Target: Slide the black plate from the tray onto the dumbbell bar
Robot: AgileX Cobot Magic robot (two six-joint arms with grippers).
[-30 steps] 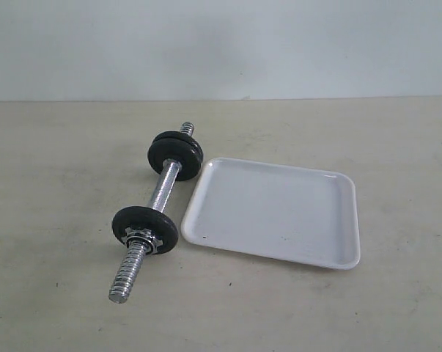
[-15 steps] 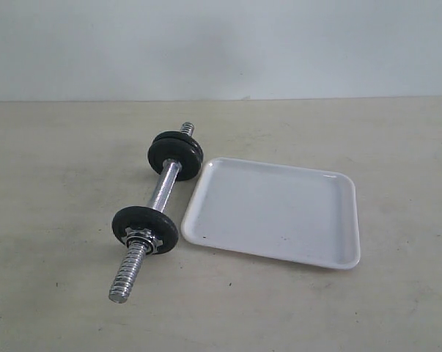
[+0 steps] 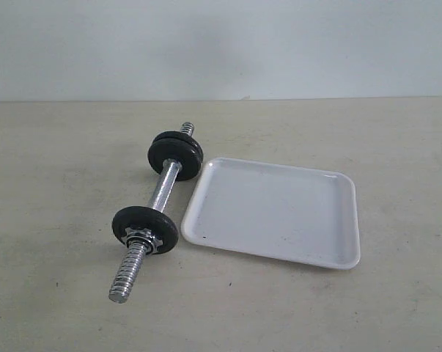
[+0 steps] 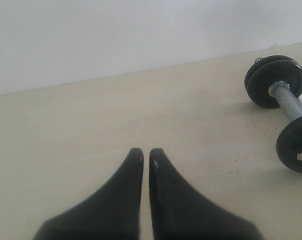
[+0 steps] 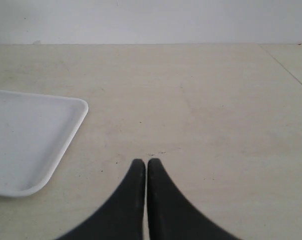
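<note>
The dumbbell bar [image 3: 164,185] lies on the table just left of the white tray [image 3: 272,213], which holds nothing. Two black discs [image 3: 176,154] sit pressed together near the bar's far end; I cannot tell which of them is the black plate. Near the front threaded end sits another black disc with a silver star nut [image 3: 144,229]. Neither gripper shows in the exterior view. My left gripper [image 4: 146,152] is shut and empty over bare table, well away from the bar [image 4: 291,100]. My right gripper [image 5: 145,162] is shut and empty and raised well clear of the tray.
A pale wall runs along the table's far edge [image 3: 221,100]. Bare beige tabletop surrounds the bar and the tray on all sides.
</note>
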